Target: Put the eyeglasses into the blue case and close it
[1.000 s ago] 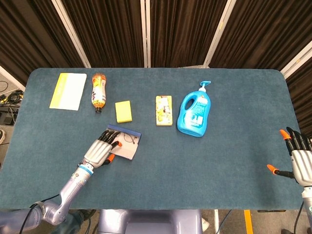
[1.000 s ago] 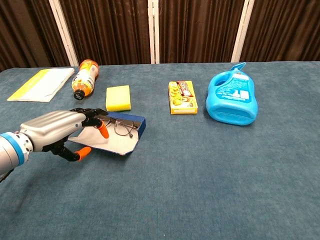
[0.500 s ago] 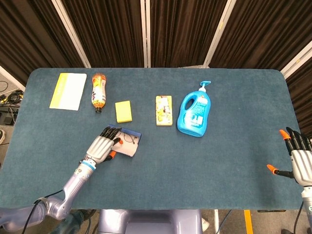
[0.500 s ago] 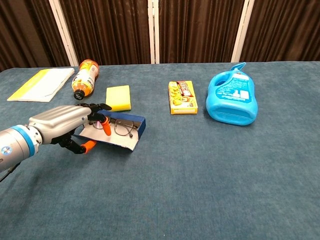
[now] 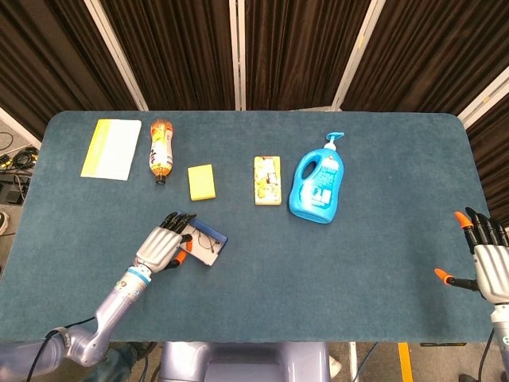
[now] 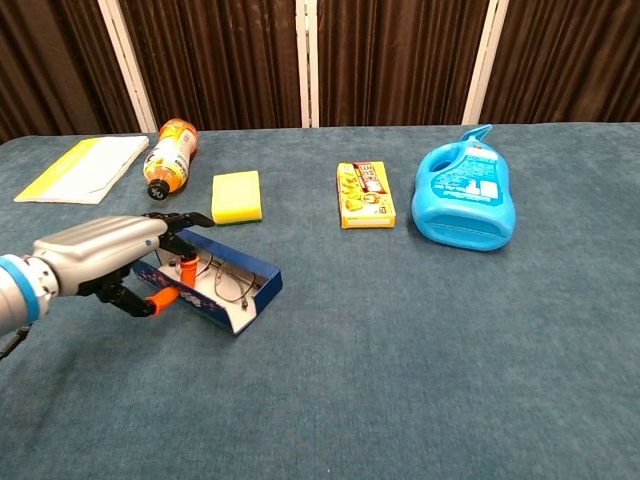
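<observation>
**Inspector:** Location of the task items?

**Observer:** The blue case (image 6: 222,293) sits at the lower left of the table (image 5: 334,263) in the head view, lid open. The eyeglasses (image 6: 232,285) lie inside it on the pale lining, lenses towards the case's right end.

**Inspector:** Left hand?

**Observer:** The left hand (image 6: 105,258) is at the case's left end, reaching in from the lower left of the frame. Its fingers (image 6: 185,268) are curled around that end of the case, one orange tip over the open interior and another (image 6: 156,301) below, against the near edge. It grips the case, not the eyeglasses.

**Inspector:** Right hand?

**Observer:** The right hand (image 5: 489,259) shows only in the head view, at the lower right edge, off the table's corner. Its fingers are spread wide and hold nothing.

**Inspector:** Other items on the table?

**Observer:** A yellow sponge (image 6: 237,196) lies just beyond the case. An orange drink bottle (image 6: 170,156) lies on its side to the upper left, with a yellow booklet (image 6: 82,168) further left. A small yellow box (image 6: 365,194) lies near the middle, and a blue detergent bottle (image 6: 463,200) lies flat to its right, pump pointing towards the far edge. All stand well apart from the case except the sponge, which is near but not touching.
</observation>
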Action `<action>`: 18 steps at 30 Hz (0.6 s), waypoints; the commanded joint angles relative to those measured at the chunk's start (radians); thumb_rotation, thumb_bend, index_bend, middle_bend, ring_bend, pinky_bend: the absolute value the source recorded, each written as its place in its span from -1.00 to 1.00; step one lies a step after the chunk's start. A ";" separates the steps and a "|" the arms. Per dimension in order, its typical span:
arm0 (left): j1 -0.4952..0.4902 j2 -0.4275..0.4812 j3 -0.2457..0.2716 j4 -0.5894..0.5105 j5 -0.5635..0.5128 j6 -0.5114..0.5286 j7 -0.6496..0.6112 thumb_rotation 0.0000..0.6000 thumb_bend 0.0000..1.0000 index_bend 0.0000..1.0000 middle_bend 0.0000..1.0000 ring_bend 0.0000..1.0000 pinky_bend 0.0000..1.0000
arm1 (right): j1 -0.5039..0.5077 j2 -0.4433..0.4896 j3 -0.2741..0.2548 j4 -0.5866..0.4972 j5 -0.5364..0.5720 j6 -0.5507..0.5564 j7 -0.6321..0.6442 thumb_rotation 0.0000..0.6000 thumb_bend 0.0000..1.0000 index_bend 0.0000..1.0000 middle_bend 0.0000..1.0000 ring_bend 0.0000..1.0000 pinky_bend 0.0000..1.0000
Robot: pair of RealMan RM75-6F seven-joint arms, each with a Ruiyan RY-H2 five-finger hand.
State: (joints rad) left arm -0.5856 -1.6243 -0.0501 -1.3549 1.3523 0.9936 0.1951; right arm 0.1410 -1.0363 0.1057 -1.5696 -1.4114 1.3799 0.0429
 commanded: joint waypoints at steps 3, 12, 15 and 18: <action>0.019 0.104 0.030 -0.105 0.005 0.001 0.026 1.00 0.11 0.25 -1.00 -1.00 -1.00 | -0.001 0.002 -0.001 -0.004 -0.004 0.004 -0.001 1.00 -1.00 -1.00 -1.00 -1.00 -1.00; 0.009 0.252 0.039 -0.295 -0.079 -0.043 0.154 1.00 0.12 0.25 -1.00 -1.00 -1.00 | 0.000 0.002 -0.002 -0.009 -0.006 0.002 -0.002 1.00 -1.00 -1.00 -1.00 -1.00 -1.00; -0.004 0.248 0.029 -0.304 -0.113 -0.060 0.178 1.00 0.12 0.26 -1.00 -1.00 -1.00 | 0.001 0.001 -0.002 -0.007 -0.006 0.001 -0.004 1.00 -1.00 -1.00 -1.00 -1.00 -1.00; -0.019 0.228 0.019 -0.288 -0.143 -0.080 0.187 1.00 0.12 0.26 -1.00 -1.00 -1.00 | 0.001 0.001 -0.002 -0.007 -0.005 0.001 -0.004 1.00 -1.00 -1.00 -1.00 -1.00 -1.00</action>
State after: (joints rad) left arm -0.5973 -1.3880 -0.0252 -1.6489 1.2200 0.9219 0.3770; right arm 0.1421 -1.0354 0.1040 -1.5761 -1.4159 1.3808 0.0386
